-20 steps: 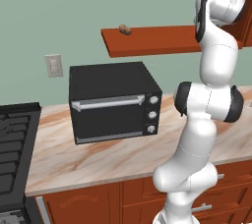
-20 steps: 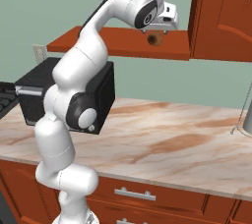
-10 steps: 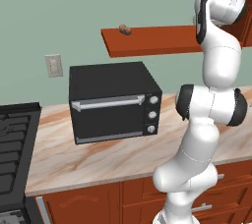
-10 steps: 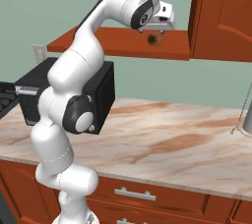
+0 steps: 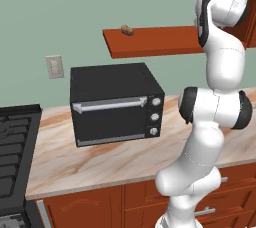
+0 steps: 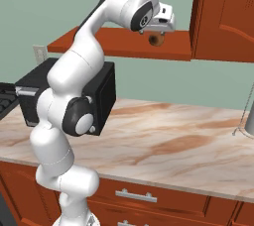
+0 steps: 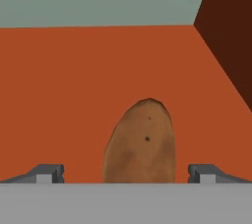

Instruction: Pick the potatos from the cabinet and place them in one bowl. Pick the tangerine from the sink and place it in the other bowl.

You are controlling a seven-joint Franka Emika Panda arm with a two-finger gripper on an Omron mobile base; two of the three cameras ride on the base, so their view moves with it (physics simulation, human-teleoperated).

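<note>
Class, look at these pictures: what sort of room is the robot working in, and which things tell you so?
A kitchen, computer-rendered. A black toaster oven stands on a marble-look counter, a stove sits beside it, and reddish wooden drawers run below.

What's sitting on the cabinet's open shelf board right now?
Two potatoes lie on the shelf board: one near its left end, another between the open end effector fingers. The arm hides the board's right stretch in the left base view.

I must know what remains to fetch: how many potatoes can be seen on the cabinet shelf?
2. One potato lies near the left end of the shelf. The other potato lies near the right end, between the open fingers. More may be hidden inside the cabinet.
</note>
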